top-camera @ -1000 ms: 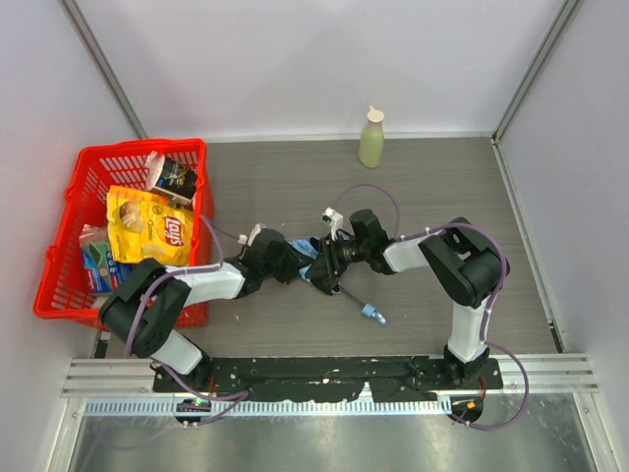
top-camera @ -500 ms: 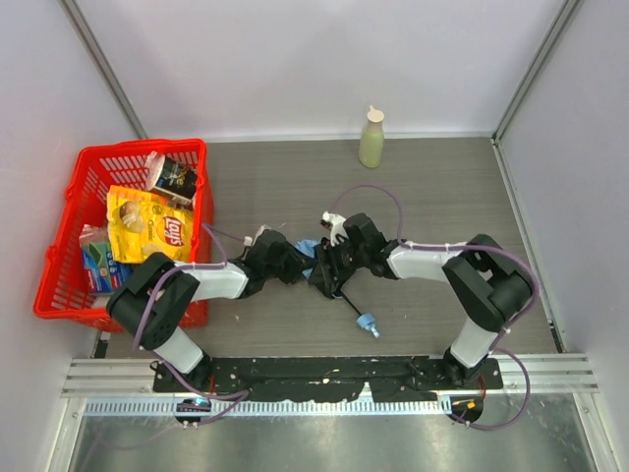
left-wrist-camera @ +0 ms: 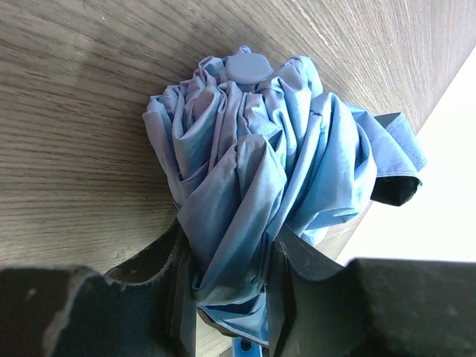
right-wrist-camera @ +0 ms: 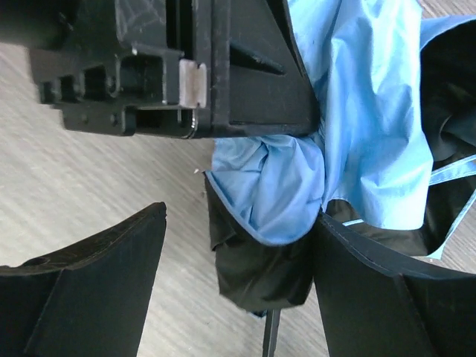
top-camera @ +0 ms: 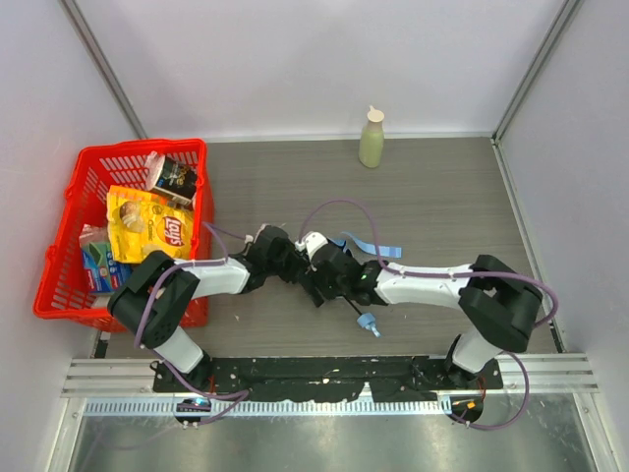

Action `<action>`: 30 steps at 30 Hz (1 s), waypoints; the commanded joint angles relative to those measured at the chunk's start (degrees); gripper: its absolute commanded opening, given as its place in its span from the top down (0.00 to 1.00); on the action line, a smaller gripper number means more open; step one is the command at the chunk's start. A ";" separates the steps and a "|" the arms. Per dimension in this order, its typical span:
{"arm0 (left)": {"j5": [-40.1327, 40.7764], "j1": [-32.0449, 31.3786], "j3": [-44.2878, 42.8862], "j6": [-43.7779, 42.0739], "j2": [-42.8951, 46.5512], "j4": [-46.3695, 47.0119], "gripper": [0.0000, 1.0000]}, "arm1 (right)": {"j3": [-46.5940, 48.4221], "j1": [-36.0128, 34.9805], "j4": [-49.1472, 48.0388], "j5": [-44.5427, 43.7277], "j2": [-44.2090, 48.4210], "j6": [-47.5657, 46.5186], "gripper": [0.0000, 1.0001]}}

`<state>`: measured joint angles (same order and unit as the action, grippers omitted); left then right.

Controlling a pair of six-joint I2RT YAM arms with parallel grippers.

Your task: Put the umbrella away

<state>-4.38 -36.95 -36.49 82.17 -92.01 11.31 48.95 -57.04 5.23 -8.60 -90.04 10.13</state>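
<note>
The umbrella [left-wrist-camera: 260,141] is a crumpled bundle of sky-blue fabric lying on the wooden table. My left gripper [left-wrist-camera: 229,286] is shut on the bundle's near end, with fabric squeezed between both fingers. My right gripper [right-wrist-camera: 238,290] stands open around the other end [right-wrist-camera: 290,193], where blue cloth and its black lining rest against the right finger [right-wrist-camera: 372,297]. There is a gap on the left finger's side. From above, both grippers meet mid-table and cover most of the bundle. Its blue strap [top-camera: 370,246], thin black shaft [top-camera: 356,309] and light-blue handle [top-camera: 370,325] stick out to the right.
A red basket [top-camera: 133,147] with a yellow chips bag [top-camera: 147,224] and other packets stands at the left edge, close to my left arm. A pale green bottle [top-camera: 371,138] stands at the back wall. White walls close in the table on three sides.
My right gripper has opened wide and turned at the umbrella, staying in about the same place. The blue strap now lies uncovered to the right. The left gripper kept its hold.
</note>
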 commanded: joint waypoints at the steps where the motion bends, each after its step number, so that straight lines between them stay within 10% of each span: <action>1: 2.19 0.30 2.30 -1.58 -4.49 -17.64 1.00 | 1.33 -2.73 -4.88 -15.37 -5.39 -3.89 0.21; 6: 0.96 0.30 2.48 -1.05 -4.85 -17.90 1.00 | 0.98 -2.82 -9.18 -21.20 -11.55 -4.07 0.32; 12: 2.71 0.21 1.42 -3.32 -3.10 -18.08 0.96 | -4.72 -0.54 -12.25 -5.41 -11.66 -2.84 0.99; 24: 6.40 1.09 -2.09 -8.43 2.18 -17.82 0.00 | -12.03 10.88 -19.03 25.90 -10.15 2.00 0.99; 30: 6.31 2.32 -4.20 -9.22 1.66 -18.77 0.00 | -12.65 13.35 -21.14 32.50 -11.65 3.40 0.99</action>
<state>-1.45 -35.73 -40.32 76.71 -88.55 2.35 39.40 -43.94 -22.90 14.41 -97.56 10.83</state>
